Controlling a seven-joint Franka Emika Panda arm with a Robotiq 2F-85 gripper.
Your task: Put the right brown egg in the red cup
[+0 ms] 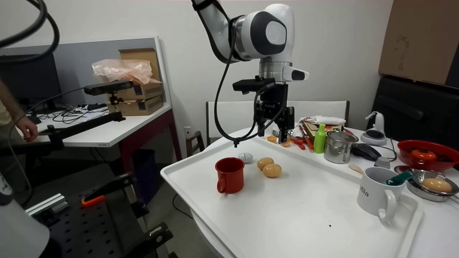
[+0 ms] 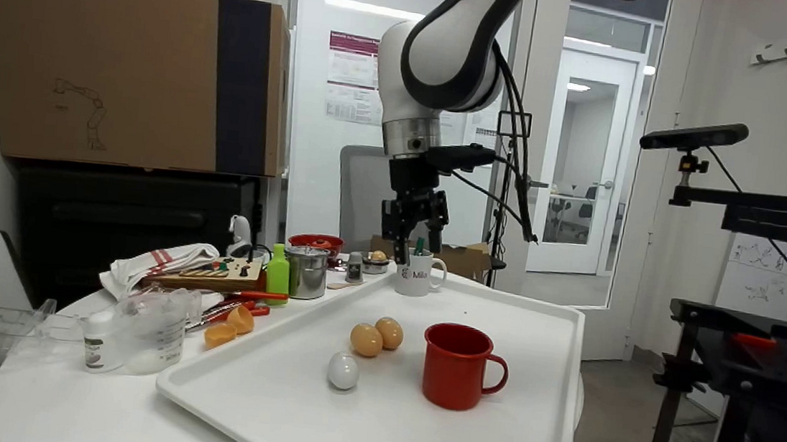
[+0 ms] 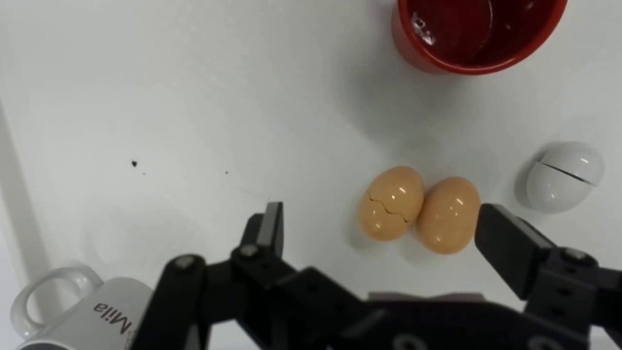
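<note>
Two alike tan-brown eggs lie side by side on the white tray. The right brown egg is the right-hand one in both exterior views (image 1: 272, 170) (image 2: 388, 332). It appears as the left, crack-lined egg in the wrist view (image 3: 391, 203). The other brown egg (image 3: 448, 215) is beside it. The red cup (image 1: 230, 175) stands upright close by; it also shows in an exterior view (image 2: 455, 368) and at the top of the wrist view (image 3: 423, 56), cut off. My gripper (image 1: 272, 134) (image 2: 418, 251) (image 3: 381, 212) is open and empty, above the tray; both eggs appear between its fingers in the wrist view.
A white egg (image 2: 343, 371) lies near the brown eggs. A white mug (image 1: 376, 191) holding a green thing stands at the tray's (image 1: 200, 204) far end from the red cup. A green bottle (image 1: 320, 139), steel pot (image 1: 339, 147) and red bowl (image 1: 428, 156) stand beyond the rim.
</note>
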